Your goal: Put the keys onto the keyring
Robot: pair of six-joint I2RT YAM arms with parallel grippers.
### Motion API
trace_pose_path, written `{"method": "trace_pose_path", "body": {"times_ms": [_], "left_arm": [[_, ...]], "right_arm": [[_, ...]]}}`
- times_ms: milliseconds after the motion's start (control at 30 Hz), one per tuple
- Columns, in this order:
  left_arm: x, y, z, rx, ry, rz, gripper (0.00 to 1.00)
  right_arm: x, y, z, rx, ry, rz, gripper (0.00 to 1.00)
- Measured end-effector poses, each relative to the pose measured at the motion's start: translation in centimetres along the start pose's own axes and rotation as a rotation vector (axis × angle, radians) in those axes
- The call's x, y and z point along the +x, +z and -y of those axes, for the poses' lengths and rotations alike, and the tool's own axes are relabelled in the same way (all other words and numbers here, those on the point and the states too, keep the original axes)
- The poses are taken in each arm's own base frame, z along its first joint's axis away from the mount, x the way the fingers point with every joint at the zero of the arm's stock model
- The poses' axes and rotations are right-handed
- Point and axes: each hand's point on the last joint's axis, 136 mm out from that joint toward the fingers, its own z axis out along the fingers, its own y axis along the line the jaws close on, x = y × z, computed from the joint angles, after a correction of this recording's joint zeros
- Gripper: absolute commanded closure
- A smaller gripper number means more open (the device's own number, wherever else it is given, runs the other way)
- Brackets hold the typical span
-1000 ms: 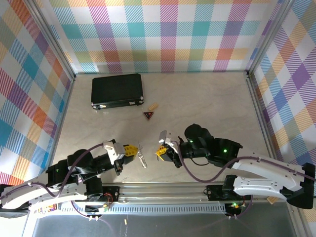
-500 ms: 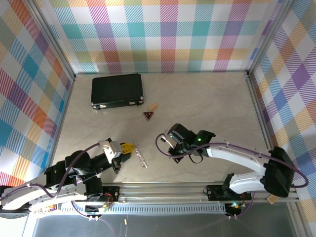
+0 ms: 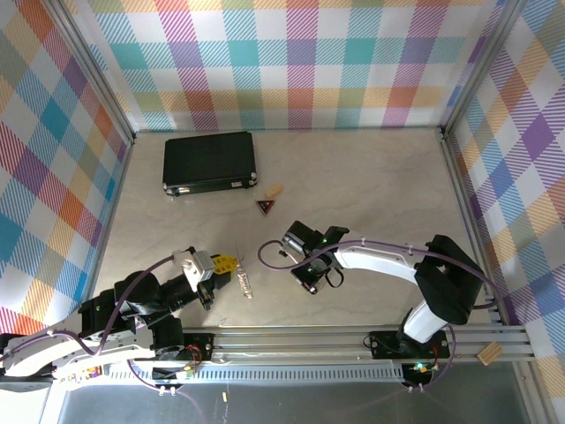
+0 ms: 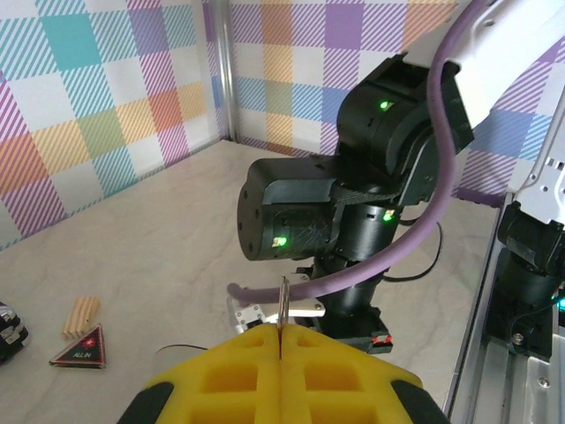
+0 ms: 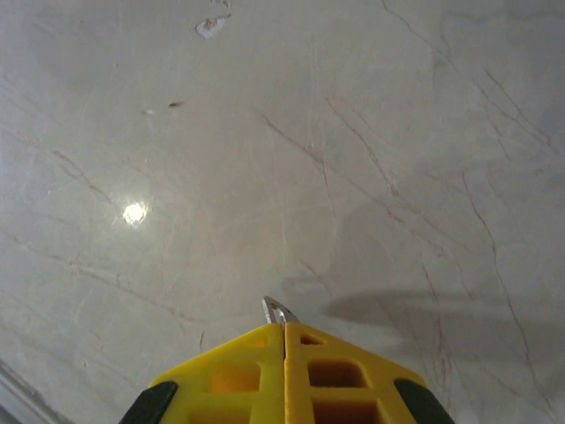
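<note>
The left fingers (image 4: 256, 353) clamp the keyring (image 3: 244, 283); the right fingers (image 5: 256, 349) pinch a small metal tip (image 5: 275, 311) above the surface (image 5: 371, 132).

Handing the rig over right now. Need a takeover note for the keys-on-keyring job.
Left claw: shut on the keyring, charm trailing from its tips.
Right claw: shut on a small metal piece, likely a key, cannot confirm.
Done: both pieces gripped.
Left to do: claws are apart; bring them together and thread the keys on.
</note>
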Motion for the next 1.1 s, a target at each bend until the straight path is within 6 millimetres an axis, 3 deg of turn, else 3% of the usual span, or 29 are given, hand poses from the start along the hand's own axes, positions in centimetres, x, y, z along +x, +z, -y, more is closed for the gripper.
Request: {"method": "trace_pose_path", "body": {"times_ms": [433, 833, 1100], "left_arm": [[0.0, -0.1, -0.3, -0.016, -0.001, 0.003, 1.00], [0.0, -0.2, -0.4, -0.018, -0.003, 0.008, 1.00], [0.1, -0.2, -0.4, -0.018, -0.001, 0.004, 1.00]], "right_arm": [[-1.3, 2.6, 0.2, -0.017, -0.016, -0.032, 1.00], [-2.4, 2.9, 0.1, -0.040, -0.006, -0.014, 1.00], [-2.4, 2.9, -0.3, -0.079, 0.006, -0.017, 0.82]]}}
